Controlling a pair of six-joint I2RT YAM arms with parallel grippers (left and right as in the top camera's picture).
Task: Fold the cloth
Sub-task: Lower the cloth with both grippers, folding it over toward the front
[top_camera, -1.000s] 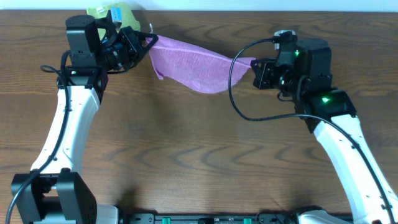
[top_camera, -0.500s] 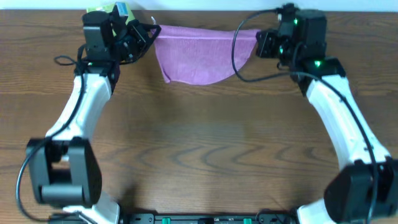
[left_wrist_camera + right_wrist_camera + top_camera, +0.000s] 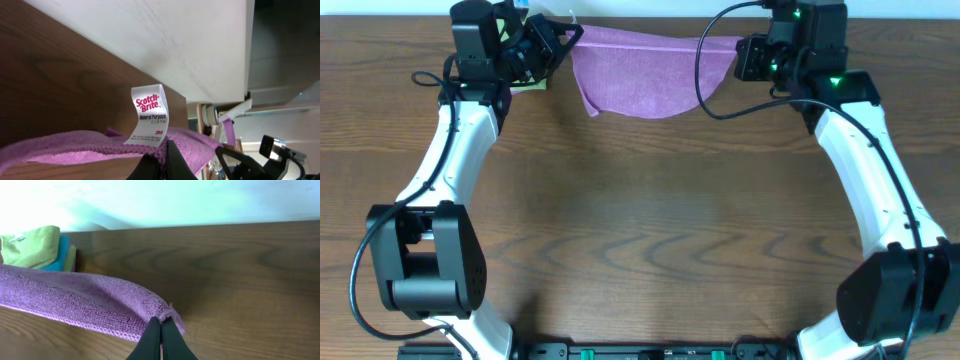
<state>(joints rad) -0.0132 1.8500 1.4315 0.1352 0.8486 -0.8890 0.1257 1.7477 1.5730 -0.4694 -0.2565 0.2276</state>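
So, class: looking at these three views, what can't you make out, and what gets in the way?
Overhead: whether the cloth sags onto the table; looking straight down hides height.
Right wrist: the blue cloth, mostly under the green cloth; the cloth's left end, cut off by the frame.
Overhead: the green cloth, mostly under the left gripper.
Left wrist: the label's bottom lines, too small.

Lab-like test bench: wood-grain table (image 3: 650,230), plain white wall (image 3: 150,35).
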